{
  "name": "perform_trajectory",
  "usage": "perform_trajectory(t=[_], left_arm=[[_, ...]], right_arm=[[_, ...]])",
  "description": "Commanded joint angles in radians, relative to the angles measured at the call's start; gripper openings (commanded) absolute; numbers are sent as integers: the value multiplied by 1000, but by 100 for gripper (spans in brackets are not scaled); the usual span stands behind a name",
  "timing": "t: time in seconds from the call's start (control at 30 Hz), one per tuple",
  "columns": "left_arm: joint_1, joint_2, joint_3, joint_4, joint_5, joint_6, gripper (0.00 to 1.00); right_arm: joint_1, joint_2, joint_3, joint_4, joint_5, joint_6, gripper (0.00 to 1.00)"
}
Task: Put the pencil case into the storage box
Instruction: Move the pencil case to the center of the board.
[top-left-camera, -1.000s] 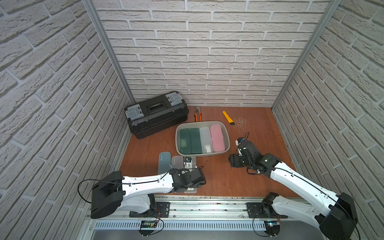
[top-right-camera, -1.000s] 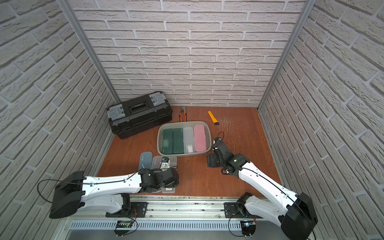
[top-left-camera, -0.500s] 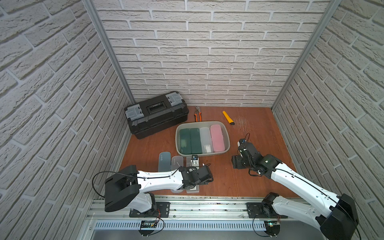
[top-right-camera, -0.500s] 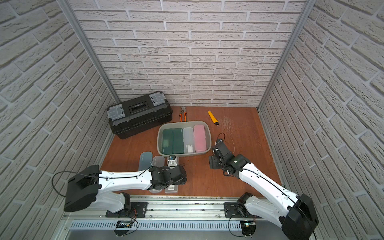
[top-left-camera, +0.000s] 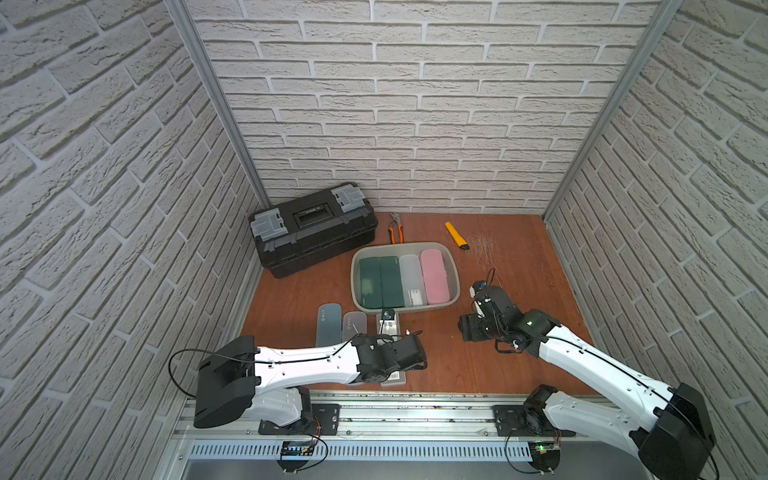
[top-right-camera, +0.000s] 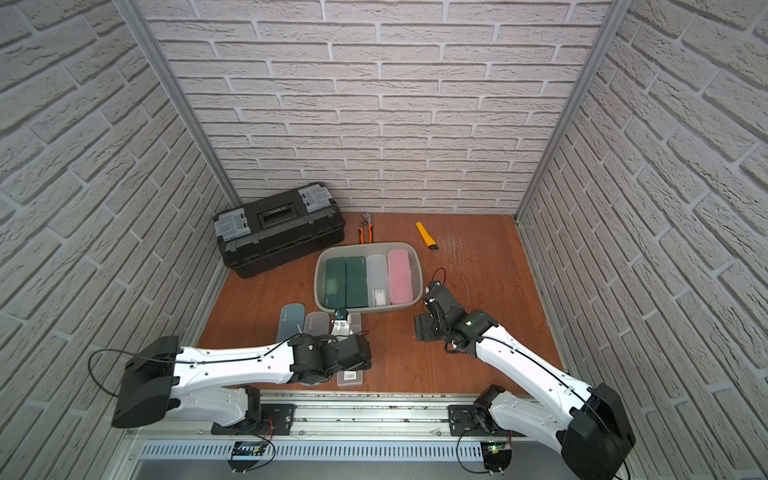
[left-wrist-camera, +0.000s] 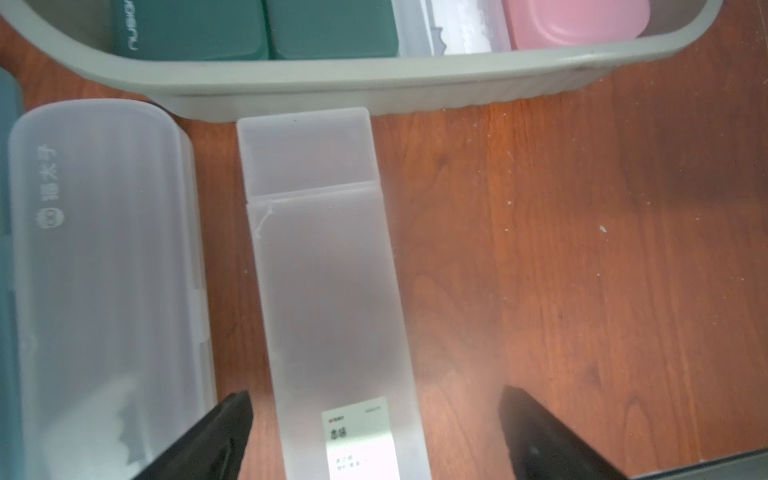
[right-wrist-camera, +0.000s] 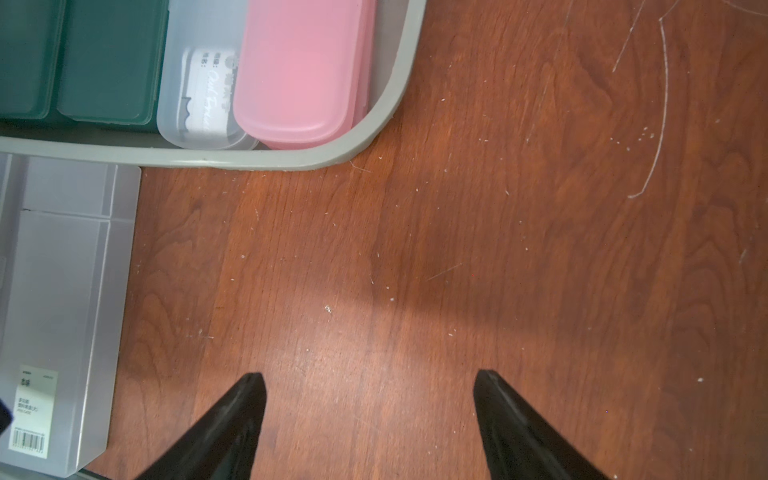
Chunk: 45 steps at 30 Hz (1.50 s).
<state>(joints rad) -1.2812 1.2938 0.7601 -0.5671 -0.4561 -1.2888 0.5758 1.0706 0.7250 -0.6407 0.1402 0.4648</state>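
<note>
Just slid left gripper (left-wrist-camera: 374, 392) over clear case (left-wrist-camera: 324, 270), jaws apart either side, not clamped yet. Case flat on table (left-wrist-camera: 582, 249), just outside box (left-wrist-camera: 374, 89). Right gripper (right-wrist-camera: 370, 376) backed off, jaws apart, empty. I reckon grab comes next.

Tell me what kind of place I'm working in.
Probably a mock-up robot test cell, not a real workshop: brick-pattern wall panels enclose a wooden tabletop, with an aluminium mounting rail along its front.

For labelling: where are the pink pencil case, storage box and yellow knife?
pink pencil case (top-left-camera: 434, 276): in a top view, lid middle.
storage box (right-wrist-camera: 249, 158): right wrist view, rim.
yellow knife (top-left-camera: 456, 235): in a top view, handle.
</note>
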Motion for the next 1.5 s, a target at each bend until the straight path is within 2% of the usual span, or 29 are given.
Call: perform_trajectory(t=[0.0, 0.17, 0.33, 0.7, 0.83, 0.97, 1.1, 1.2, 1.47], left_arm=[[-3, -64, -70, -54, -24, -37, 99], [-2, -103, -143, 40, 18, -12, 98], [-2, -50, -136, 108, 62, 31, 99], [-4, 218, 1, 234, 169, 96, 99], [-4, 243, 40, 303, 176, 120, 99], [-4, 244, 98, 265, 145, 149, 98], [5, 166, 93, 150, 37, 153, 99], [62, 52, 25, 85, 12, 151, 99], [287, -313, -121, -58, 24, 235, 99]], right_arm=[[-1, 17, -8, 45, -29, -9, 83], [-1, 34, -11, 64, -47, 4, 83], [-1, 44, -12, 72, -53, 11, 83], [-1, 9, -13, 40, -23, 11, 83], [-1, -25, -20, 26, -15, 16, 83], [-1, -38, -26, 23, -31, 34, 83], [7, -34, -51, 81, -134, 98, 84], [64, -21, -80, 161, -185, 168, 84], [305, 163, -27, 210, -115, 315, 86]])
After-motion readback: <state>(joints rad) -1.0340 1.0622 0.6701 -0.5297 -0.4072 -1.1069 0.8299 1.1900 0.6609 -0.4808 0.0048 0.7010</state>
